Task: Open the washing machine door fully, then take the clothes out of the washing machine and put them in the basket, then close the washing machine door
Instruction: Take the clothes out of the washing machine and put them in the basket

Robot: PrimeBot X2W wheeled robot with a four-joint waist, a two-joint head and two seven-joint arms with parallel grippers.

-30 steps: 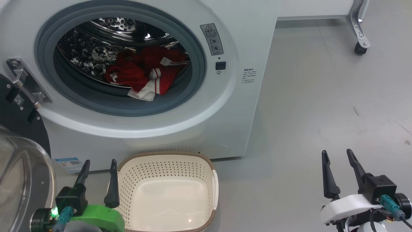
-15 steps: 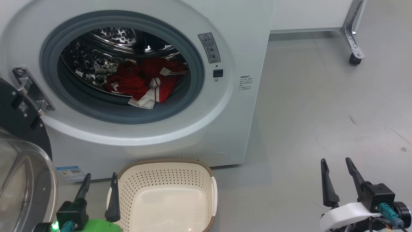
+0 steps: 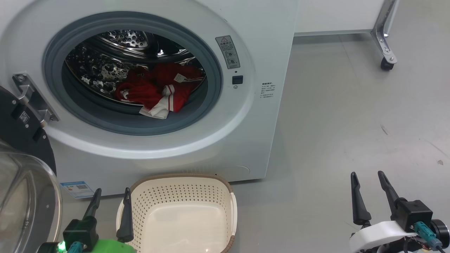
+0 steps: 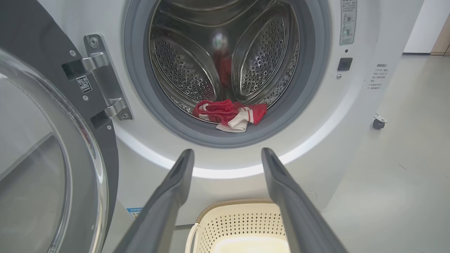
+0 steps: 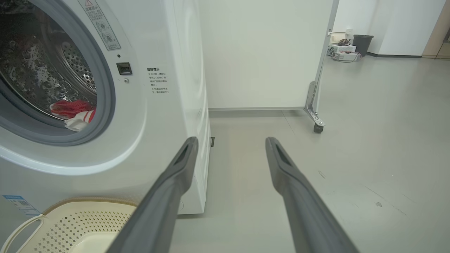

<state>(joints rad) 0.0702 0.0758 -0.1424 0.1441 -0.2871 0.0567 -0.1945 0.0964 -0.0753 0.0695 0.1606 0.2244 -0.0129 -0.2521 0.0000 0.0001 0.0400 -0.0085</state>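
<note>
The white washing machine [image 3: 267, 42] stands with its door [image 3: 24, 189] swung open at the left, black rim and clear glass bowl facing me. Red and white clothes [image 3: 158, 91] lie at the front of the steel drum, also seen as clothes [image 4: 230, 114] and clothes [image 5: 72, 112]. The cream basket [image 3: 182, 182] sits empty on the floor below the opening. My left gripper [image 3: 111, 194] is open, low beside the basket's left rim. My right gripper [image 3: 367, 177] is open over bare floor at the right, holding nothing.
A white panel on a metal leg with a castor wheel [image 3: 386, 63] stands at the back right. Grey floor [image 3: 351, 116] spreads to the right of the machine. A dark bin [image 5: 362, 44] and boxes sit far back.
The head camera has tilted, so the whole picture sits lower than a second ago. Both grippers stay open; the left one shows slightly lower in the view.
</note>
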